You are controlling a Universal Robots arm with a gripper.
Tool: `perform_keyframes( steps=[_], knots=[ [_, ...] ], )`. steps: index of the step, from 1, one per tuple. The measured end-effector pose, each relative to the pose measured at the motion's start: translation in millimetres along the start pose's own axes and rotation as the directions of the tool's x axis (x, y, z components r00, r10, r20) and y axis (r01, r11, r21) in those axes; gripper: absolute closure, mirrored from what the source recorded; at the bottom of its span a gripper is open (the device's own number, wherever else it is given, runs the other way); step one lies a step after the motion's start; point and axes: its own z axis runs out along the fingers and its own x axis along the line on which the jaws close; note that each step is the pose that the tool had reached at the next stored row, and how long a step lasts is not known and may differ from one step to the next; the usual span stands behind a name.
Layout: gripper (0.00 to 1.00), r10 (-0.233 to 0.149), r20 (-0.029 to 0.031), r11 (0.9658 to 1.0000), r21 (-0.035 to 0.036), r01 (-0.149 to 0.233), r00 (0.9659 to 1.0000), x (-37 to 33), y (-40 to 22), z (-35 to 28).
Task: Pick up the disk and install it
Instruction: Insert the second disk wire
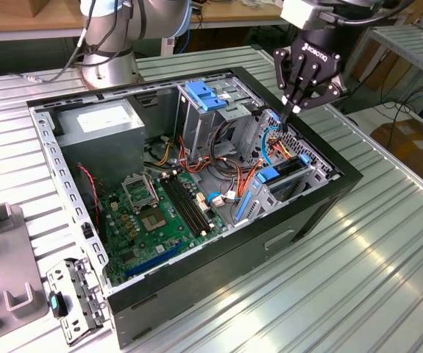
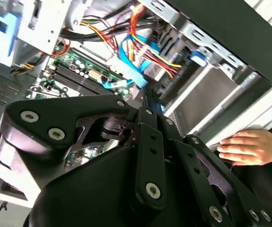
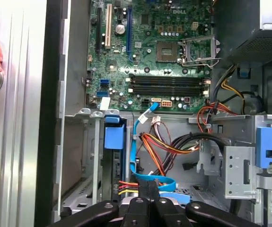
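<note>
Claw (image 1: pixel 293 110) clenched, empty, over open computer case (image 1: pixel 329 198), disk (image 1: pixel 288 170) seated in drive bay

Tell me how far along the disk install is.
Done, apparently: the disk sits edge-on in the case's drive cage, its blue rail showing. In hand: nothing visible; the gripper is shut, tips down among the cables above the cage. Left: I cannot tell whether the disk is fully seated or cabled.

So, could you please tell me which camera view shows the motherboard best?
The first wrist view: the motherboard lies face-on and largely clear. The exterior view shows it obliquely inside the case; in the second wrist view the gripper hides most of it.
</note>
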Motion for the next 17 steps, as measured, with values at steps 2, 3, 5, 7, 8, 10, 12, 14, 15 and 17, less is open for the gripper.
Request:
perform_keyframes(
  steps=[2,3,5,7,8,10,12,14,15,17],
  knots=[
    [0.89,0.002,-0.0295,1.0000,-0.0079,-0.002,0.9996,-8.4,-2.0,1.2],
    [0.89,0.003,-0.0584,0.9999,-0.0113,-0.004,0.9983,-11.1,-3.1,1.3],
    [0.89,0.004,-0.0860,0.9999,-0.0159,-0.006,0.9963,-15.7,-4.4,1.7],
    [0.89,0.005,-0.1103,0.9998,-0.0204,-0.008,0.9939,-21.7,-6.0,2.8],
    [0.89,0.006,-0.1252,0.9997,-0.0212,-0.009,0.9921,-23.9,-6.2,4.0],
    [0.89,0.007,-0.1402,0.9997,-0.0217,-0.010,0.9901,-24.9,-6.6,5.5],
    [0.89,0.008,-0.1565,0.9997,-0.0220,-0.012,0.9877,-25.7,-6.8,7.9],
    [0.82,0.009,-0.1716,0.9997,-0.0223,-0.013,0.9851,-26.6,-7.1,10.3],
    [0.82,0.010,-0.1801,0.9997,-0.0225,-0.014,0.9836,-27.1,-7.2,11.8],
    [0.82,0.011,-0.1961,0.9996,-0.0228,-0.015,0.9805,-28.2,-7.6,14.9]
  ],
)
